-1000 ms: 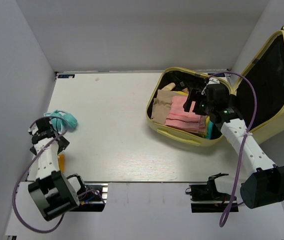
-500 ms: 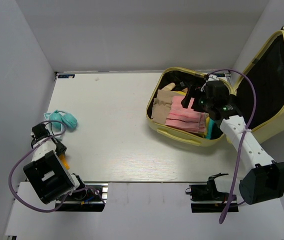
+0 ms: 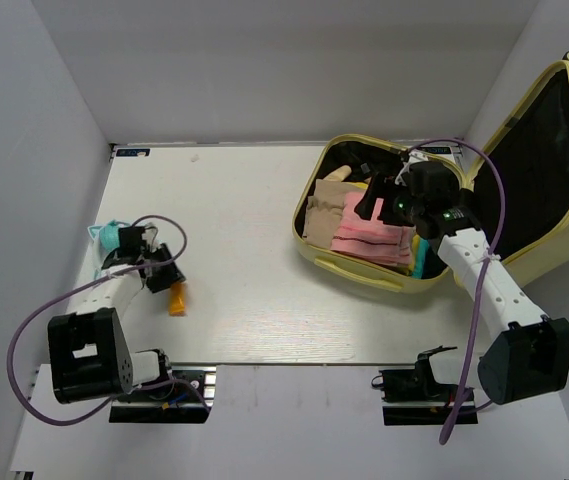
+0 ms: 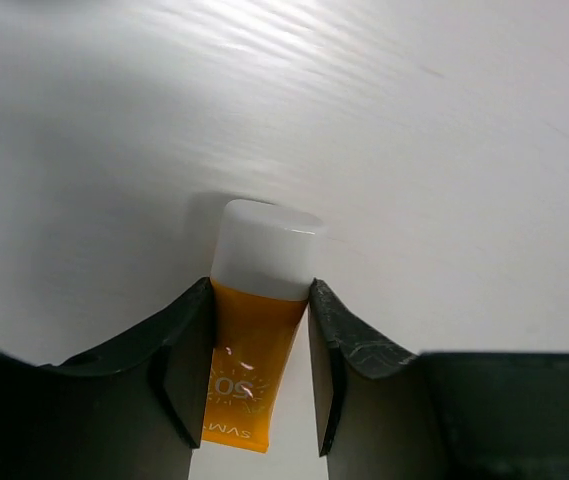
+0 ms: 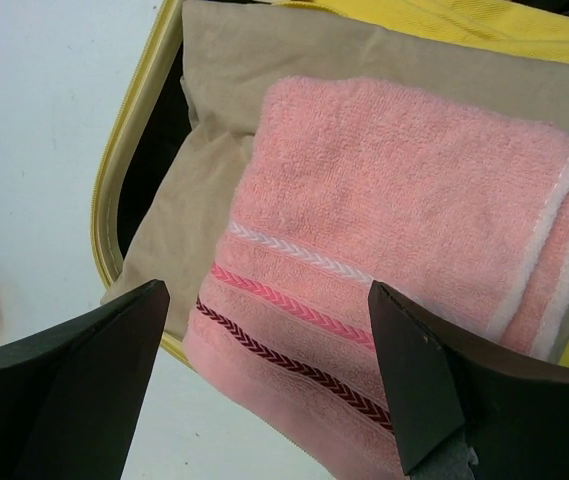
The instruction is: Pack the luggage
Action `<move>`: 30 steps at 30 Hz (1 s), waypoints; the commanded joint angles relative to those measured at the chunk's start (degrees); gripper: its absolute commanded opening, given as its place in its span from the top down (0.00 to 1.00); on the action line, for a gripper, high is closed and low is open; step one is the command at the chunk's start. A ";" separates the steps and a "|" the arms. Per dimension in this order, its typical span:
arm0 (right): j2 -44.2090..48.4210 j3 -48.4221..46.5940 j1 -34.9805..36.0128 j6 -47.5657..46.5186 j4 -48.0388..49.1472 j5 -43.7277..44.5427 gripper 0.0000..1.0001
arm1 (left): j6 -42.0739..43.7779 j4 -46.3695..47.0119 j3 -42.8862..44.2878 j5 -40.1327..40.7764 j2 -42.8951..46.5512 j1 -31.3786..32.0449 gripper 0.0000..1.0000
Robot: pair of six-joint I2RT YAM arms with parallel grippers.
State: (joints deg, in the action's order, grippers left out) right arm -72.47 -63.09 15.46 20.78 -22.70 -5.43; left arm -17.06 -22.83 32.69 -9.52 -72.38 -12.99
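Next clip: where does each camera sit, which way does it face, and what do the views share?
Top external: above and behind, facing down on the table; left arm and right arm show.
Left wrist: on the left arm, facing the table; left gripper closed on an orange tube.
Right wrist: on the right arm, facing into the suitcase; open right gripper over a pink towel.
Shared: top and right wrist both show the towel.

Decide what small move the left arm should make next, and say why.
Probably carry the orange plastic tube with a white cap toward the suitcase in the left claw. Its fingers flank the tube closely and grip it, and the tube is moving with them over the white table, outside the pale yellow hard-shell suitcase.
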 commanded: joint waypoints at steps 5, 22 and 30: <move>5.75 3.85 -0.08 -1.53 -0.60 4.28 0.13 | 0.35 3.39 21.74 -2.70 -2.13 21.38 0.86; 23.16 17.12 -0.26 5.25 3.63 20.28 0.12 | 1.52 20.09 83.82 0.37 -50.18 46.46 0.81; 22.81 16.95 -0.35 4.72 2.31 19.14 0.12 | 0.89 39.87 88.50 23.19 -59.80 53.68 0.72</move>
State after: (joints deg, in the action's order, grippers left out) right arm -50.26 -46.04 15.40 25.08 -22.24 12.95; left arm -15.70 6.66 117.14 1.56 -132.57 38.39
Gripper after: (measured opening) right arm 0.878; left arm 0.483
